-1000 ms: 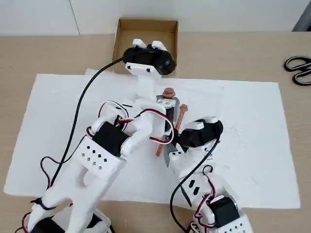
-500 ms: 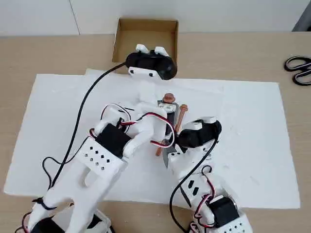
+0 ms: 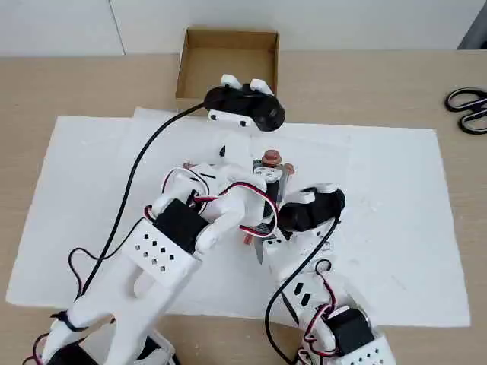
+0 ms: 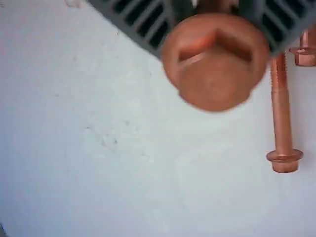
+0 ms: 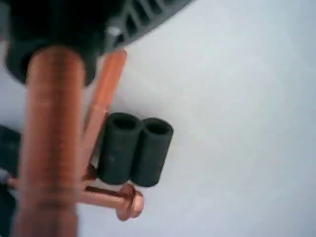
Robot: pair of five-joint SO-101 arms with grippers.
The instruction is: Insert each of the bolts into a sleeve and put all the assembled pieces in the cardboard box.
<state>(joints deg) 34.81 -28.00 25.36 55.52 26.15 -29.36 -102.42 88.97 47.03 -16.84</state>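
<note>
Jaws of the left gripper [image 3: 270, 169], clamped on a bolt [image 4: 215, 59], carry it slightly lower-right in the high view toward the right arm [image 3: 308, 213], probably lining up the insertion step.

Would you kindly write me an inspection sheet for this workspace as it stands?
Surface: white sheet on a wooden table.
Job's things: cardboard box, no pieces seen inside; two sleeves side by side; loose bolts on the sheet.
Clutter: scissors on the bare table.
Grippers: left gripper shut on a bolt; right gripper close by a threaded shaft.
Cables: black cable arcing over the sheet; red wires at the arms.
Surroundings: white wall behind.
</note>
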